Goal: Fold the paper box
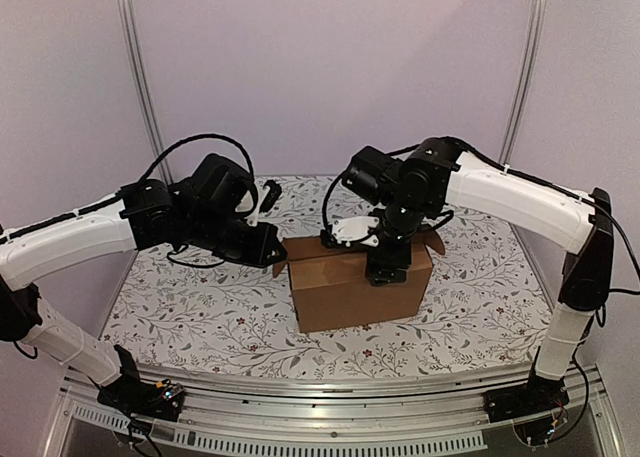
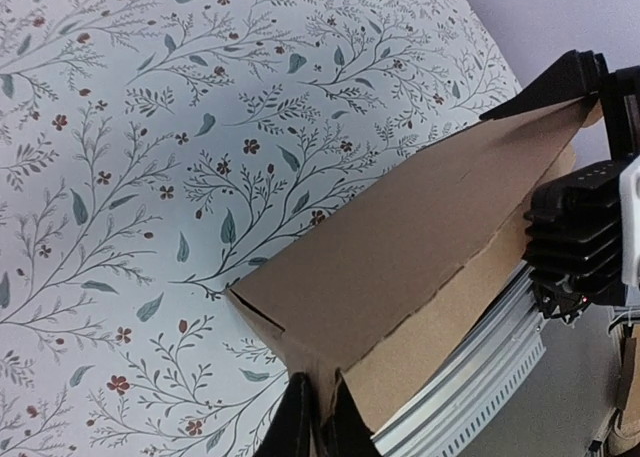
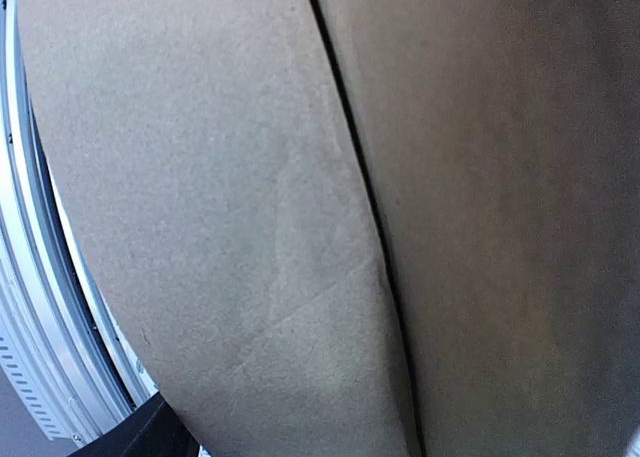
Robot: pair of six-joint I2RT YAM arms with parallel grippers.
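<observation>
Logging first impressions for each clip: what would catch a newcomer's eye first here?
The brown paper box stands mid-table on the floral tablecloth, partly folded, with both arms converging on it. The left pincer pinches a cardboard edge at the box's left corner, while the right pincer reaches down at its top rim.

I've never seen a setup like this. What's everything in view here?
plain brown cardboard box: one, brown, middle of the table.
floral tablecloth: one, white with leaves and small red flowers, covering the table.
metal rail: one, silver, along the near edge.
upright metal poles: two, silver, behind the table.
backdrop: one, pale lilac, behind everything.
left arm and right arm: two, white and black, either side.
left hand: one, black, pinching the box's upper left corner.
right hand: one, black, at the box's top.
</observation>
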